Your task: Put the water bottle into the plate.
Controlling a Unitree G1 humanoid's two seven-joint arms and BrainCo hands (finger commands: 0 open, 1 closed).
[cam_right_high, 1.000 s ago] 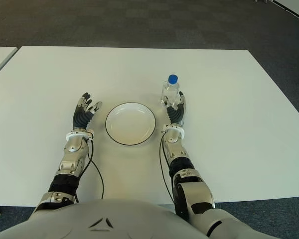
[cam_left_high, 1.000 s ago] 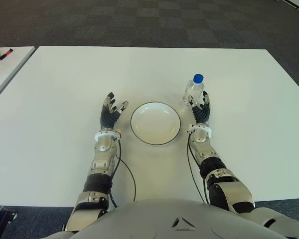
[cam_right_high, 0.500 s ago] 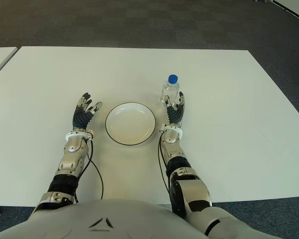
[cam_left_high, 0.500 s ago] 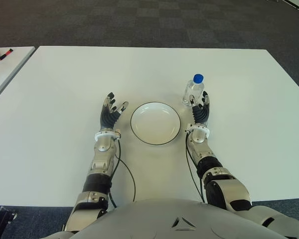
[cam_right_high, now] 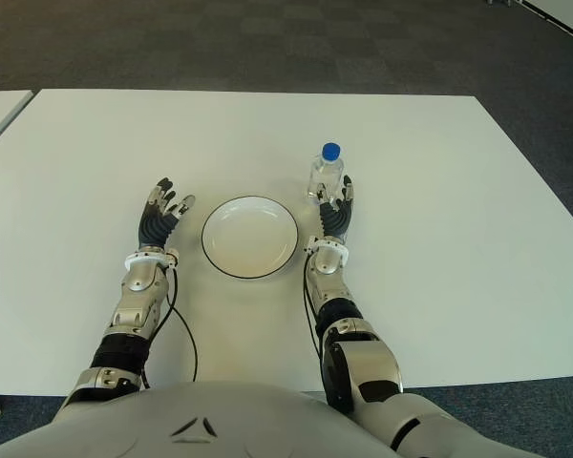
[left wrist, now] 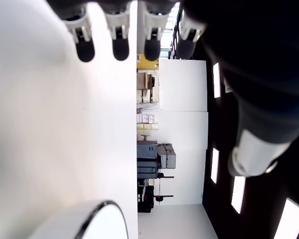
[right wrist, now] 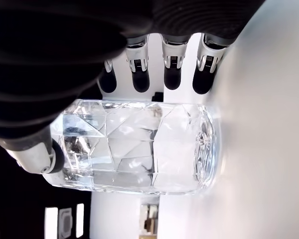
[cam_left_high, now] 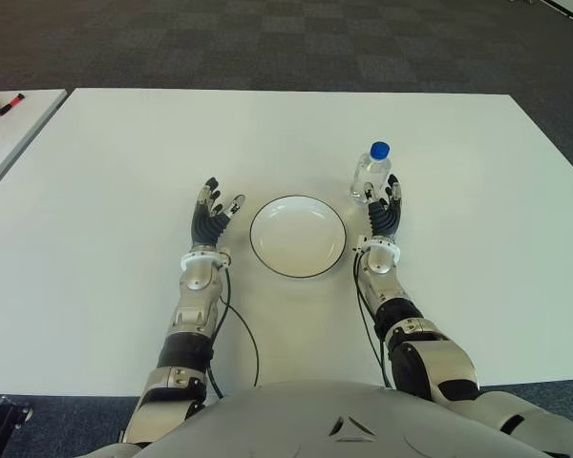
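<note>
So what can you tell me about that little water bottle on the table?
The water bottle is small, of clear faceted plastic with a blue cap, and looks filled with water. It stands upright on the white table, just beyond the right hand and outside the plate, off the plate's far right edge. The right wrist view shows the open fingers reaching along its side with the thumb opposite, but whether any of them touch it cannot be told.

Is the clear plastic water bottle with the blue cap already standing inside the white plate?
No, the bottle stands on the table beside the plate.
</note>
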